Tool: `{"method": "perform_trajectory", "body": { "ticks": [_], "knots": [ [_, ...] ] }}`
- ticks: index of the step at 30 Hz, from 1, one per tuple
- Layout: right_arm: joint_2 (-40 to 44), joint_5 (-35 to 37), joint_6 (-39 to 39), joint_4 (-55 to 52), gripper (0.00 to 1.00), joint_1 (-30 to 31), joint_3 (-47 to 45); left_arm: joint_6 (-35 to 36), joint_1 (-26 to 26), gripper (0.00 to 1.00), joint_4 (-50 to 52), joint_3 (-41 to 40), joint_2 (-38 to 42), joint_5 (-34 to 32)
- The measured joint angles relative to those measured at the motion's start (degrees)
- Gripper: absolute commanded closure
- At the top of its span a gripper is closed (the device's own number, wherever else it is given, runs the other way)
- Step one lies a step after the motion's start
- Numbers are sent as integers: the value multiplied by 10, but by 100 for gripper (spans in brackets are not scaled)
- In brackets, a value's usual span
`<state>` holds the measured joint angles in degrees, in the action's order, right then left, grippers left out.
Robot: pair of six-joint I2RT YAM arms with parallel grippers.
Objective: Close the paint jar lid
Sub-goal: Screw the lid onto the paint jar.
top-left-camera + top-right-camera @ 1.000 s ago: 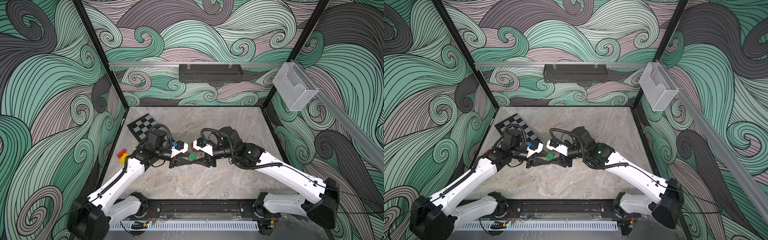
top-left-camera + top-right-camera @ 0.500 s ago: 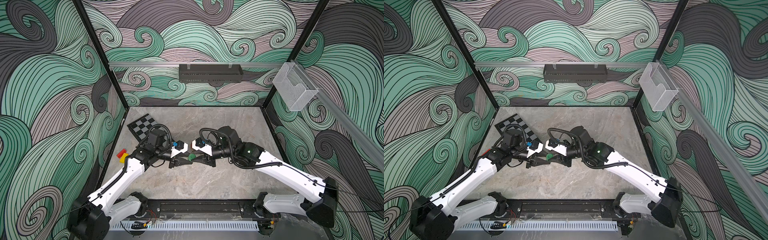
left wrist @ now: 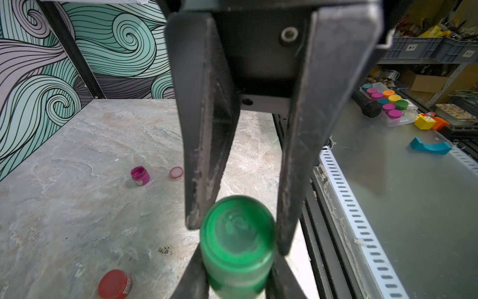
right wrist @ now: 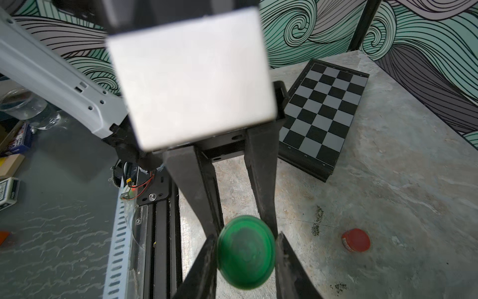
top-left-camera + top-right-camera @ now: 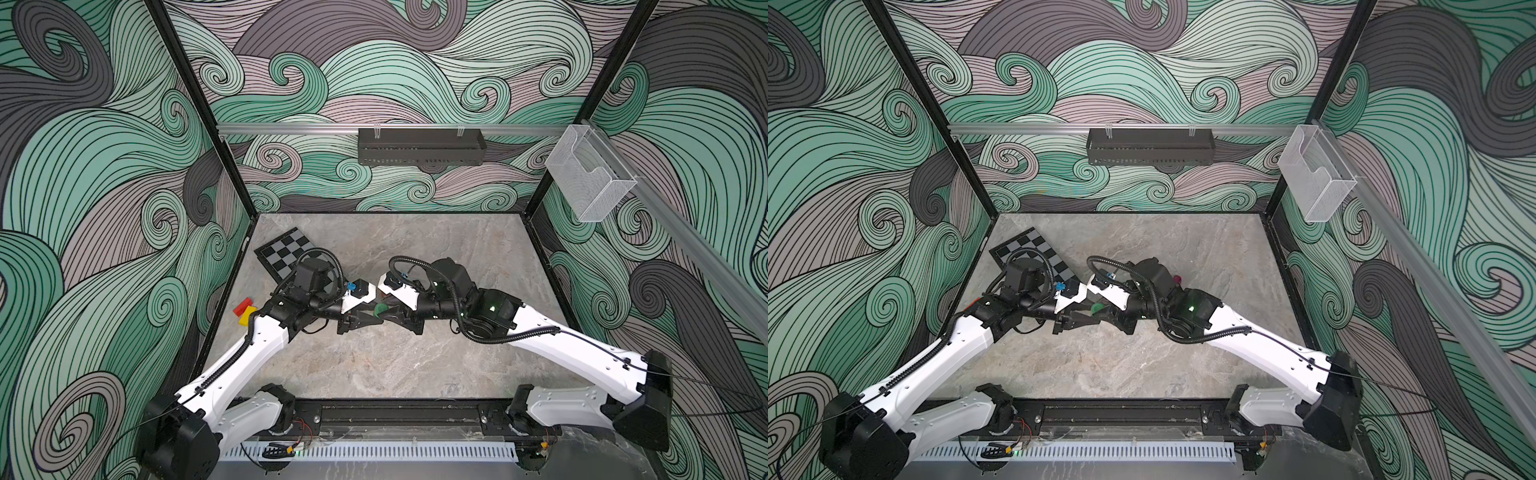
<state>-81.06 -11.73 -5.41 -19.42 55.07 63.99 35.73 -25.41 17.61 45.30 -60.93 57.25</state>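
Pinching the upright green paint jar (image 3: pixel 236 281) low with the left gripper (image 3: pixel 238 249), clamping its lid (image 4: pixel 245 259) directly above with the right gripper (image 4: pixel 247 236).

Green jar (image 5: pixel 379 309) between both end effectors (image 5: pixel 373 315) (image 5: pixel 389 312)

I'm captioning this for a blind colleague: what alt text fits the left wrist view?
A green paint jar is gripped from opposite directions by the left gripper and right gripper, both shut on it, over a grey table. Farther off sit an open pink jar, a loose lid beside it, and a red jar.
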Motion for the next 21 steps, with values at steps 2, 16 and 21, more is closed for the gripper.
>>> {"method": "perform_trajectory", "body": {
  "ticks": [2, 16, 21],
  "knots": [
    [0, 45, 34, 3, 83, 18, 0, -2, 0, 79, 0, 0, 1, -9],
    [-31, 236, 207, 17, 75, 94, 0, -8, 3, 79, 13, -10, 5, -61],
    [-26, 233, 184, 19, 60, 94, 0, -8, 3, 79, 10, -10, 11, -61]
  ]
}}
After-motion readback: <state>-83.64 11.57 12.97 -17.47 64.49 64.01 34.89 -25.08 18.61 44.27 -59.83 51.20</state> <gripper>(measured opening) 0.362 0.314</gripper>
